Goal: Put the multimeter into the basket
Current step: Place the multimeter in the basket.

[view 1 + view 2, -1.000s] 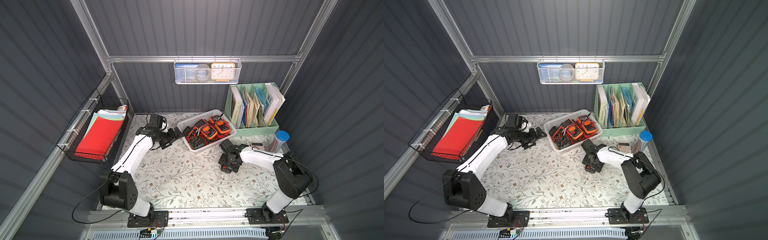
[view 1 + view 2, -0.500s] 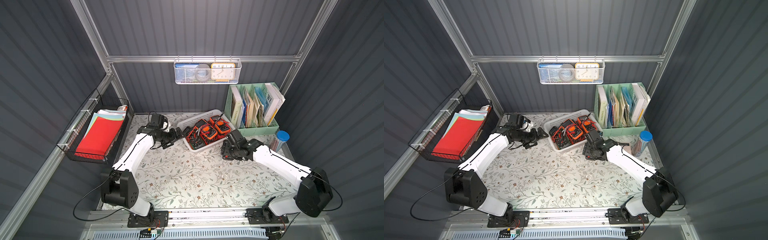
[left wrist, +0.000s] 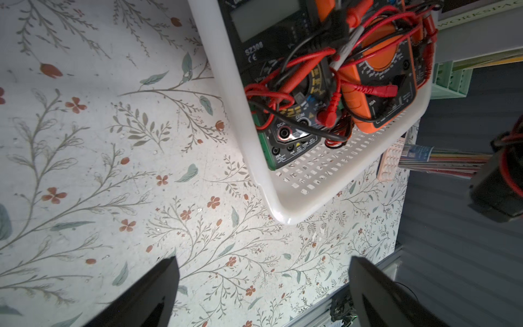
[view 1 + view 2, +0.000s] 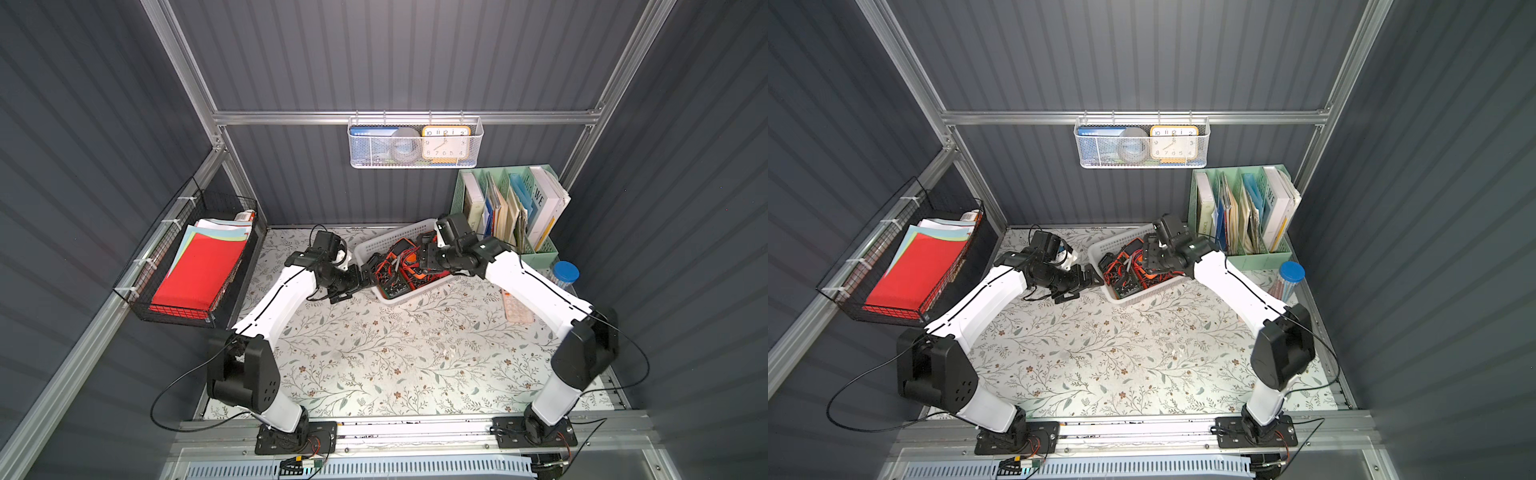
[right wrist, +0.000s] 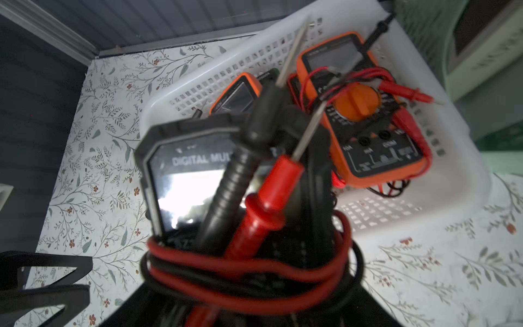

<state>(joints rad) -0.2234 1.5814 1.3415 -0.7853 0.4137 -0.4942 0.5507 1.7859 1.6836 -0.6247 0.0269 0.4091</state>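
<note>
On the flowery table (image 4: 374, 353), toward the right side, lie a flat pink thing (image 4: 516, 306) and a jar (image 4: 564, 276) with a blue lid. The left arm (image 4: 282, 299) reaches low across the table. The left claw (image 3: 263, 259) is open and holds nothing, with its tips just beside the left end of the basket (image 4: 374, 245). The right arm (image 4: 536, 286) stretches in from the other side, bent at the elbow. The right claw (image 4: 426, 253) grips a black multimeter (image 5: 181, 175), wrapped in red and black wires (image 5: 249, 269), up over the basket. Inside lie an orange meter (image 5: 365, 121), a green meter (image 4: 392, 287) and more, tangled in wires. Just behind stands a green rack (image 4: 540, 253) of books, near the right arm.
</note>
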